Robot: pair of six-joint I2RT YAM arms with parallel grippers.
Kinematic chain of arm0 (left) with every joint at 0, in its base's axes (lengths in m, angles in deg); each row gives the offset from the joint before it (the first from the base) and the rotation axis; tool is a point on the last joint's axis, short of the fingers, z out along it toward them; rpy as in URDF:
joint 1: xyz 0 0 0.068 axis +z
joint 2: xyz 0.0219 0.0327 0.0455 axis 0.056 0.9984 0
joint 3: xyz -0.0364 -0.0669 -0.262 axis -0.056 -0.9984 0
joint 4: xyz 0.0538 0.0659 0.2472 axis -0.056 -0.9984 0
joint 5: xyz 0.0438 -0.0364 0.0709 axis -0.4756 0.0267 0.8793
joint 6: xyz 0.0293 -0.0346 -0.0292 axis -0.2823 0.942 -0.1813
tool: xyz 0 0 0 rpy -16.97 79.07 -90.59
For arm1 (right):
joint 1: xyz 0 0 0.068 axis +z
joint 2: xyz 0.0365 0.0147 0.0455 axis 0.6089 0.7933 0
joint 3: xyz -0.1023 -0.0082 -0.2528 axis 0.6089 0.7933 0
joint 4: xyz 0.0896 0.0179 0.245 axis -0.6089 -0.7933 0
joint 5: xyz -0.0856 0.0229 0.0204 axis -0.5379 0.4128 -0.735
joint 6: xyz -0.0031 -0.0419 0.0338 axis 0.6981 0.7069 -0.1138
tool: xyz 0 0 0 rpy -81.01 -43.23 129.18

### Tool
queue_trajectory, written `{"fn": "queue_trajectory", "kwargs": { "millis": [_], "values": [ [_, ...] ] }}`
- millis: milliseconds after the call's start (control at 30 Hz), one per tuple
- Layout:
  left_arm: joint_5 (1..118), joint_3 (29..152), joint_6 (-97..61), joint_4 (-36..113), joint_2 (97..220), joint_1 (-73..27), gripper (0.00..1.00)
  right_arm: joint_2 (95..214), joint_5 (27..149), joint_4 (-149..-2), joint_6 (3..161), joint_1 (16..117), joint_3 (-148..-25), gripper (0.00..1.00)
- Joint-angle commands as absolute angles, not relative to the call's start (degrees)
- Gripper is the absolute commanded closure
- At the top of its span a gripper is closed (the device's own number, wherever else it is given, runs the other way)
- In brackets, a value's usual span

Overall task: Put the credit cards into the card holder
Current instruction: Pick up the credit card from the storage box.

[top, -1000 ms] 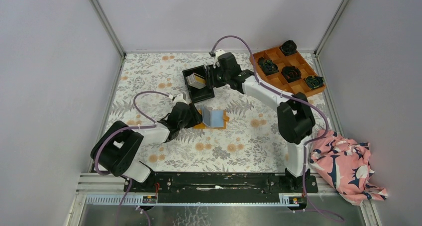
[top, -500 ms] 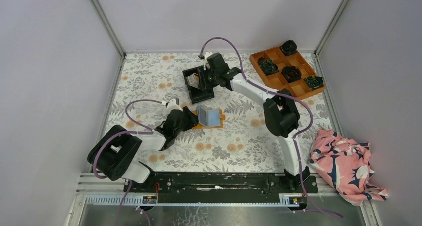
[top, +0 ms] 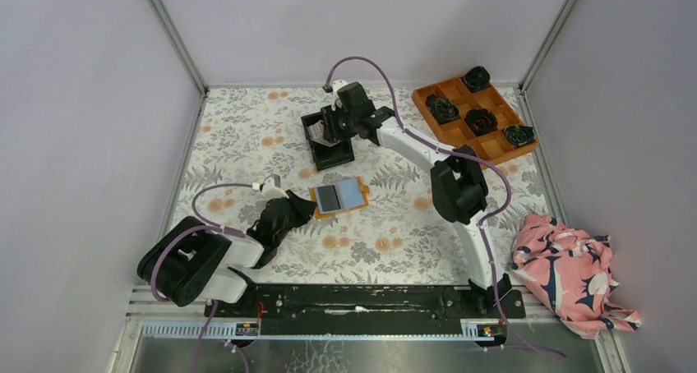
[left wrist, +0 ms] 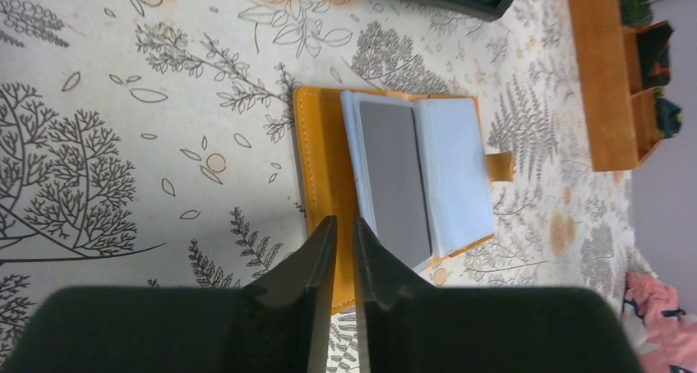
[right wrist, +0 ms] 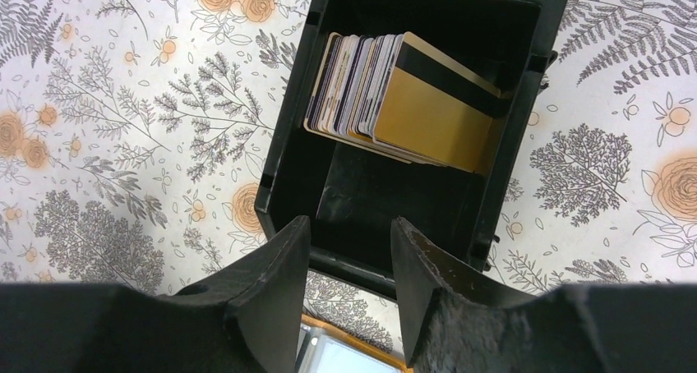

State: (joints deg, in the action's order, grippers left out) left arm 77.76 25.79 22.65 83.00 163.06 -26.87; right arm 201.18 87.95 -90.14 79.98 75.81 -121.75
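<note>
The left gripper (left wrist: 343, 225) has let go of the card holder (left wrist: 411, 176) and pulled back toward the near left corner of the surface (top: 394, 225). Its jaws have closed to a thin slit with nothing between them. The card holder, whose flap stood raised a moment ago, now lies open and flat around the middle of the surface. A dark grey card (left wrist: 394, 176) sits in its left pocket, so that card looks seated.

The right gripper (right wrist: 349, 229) has shifted over the black bin (right wrist: 288, 168), which stands toward the far edge. Its jaws are partly open and empty above the remaining credit cards (right wrist: 394, 98), so the next pick appears to be starting.

The holder is a soft bifold, orange-tan like leather outside and pale blue with smooth pockets inside, with a small tab on one side. The cards are thin, stiff rectangles standing on edge in a leaning stack. The nearest is glossy gold with a black stripe. The bin is rigid matte plastic with straight walls.
</note>
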Motion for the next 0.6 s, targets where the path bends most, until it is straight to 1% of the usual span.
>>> {"fn": "queue_trajectory", "kwargs": {
  "millis": [0, 100, 200, 367, 567],
  "values": [
    [79.4, 24.1, 23.7, 93.4, 162.3, -25.9, 0.85, 202.6, 88.3, -91.5, 81.5, 76.8, -125.9, 0.52],
    [77.5, 23.4, 24.3, 98.3, 163.5, -24.9, 0.93, 203.5, 88.3, -92.0, 81.9, 76.8, -127.1, 0.52],
    [76.7, 23.5, 25.1, 99.4, 164.1, -23.8, 0.97, 204.7, 88.0, -93.5, 82.6, 76.8, -129.7, 0.52],
    [76.6, 25.1, 25.2, 97.8, 164.1, -21.4, 0.99, 207.1, 87.7, -95.4, 83.6, 76.8, -133.3, 0.52],
    [74.1, 30.6, 23.7, 93.8, 166.2, -17.5, 1.00, 211.2, 86.8, -97.4, 83.9, 76.7, -139.6, 0.50]
  ]
}}
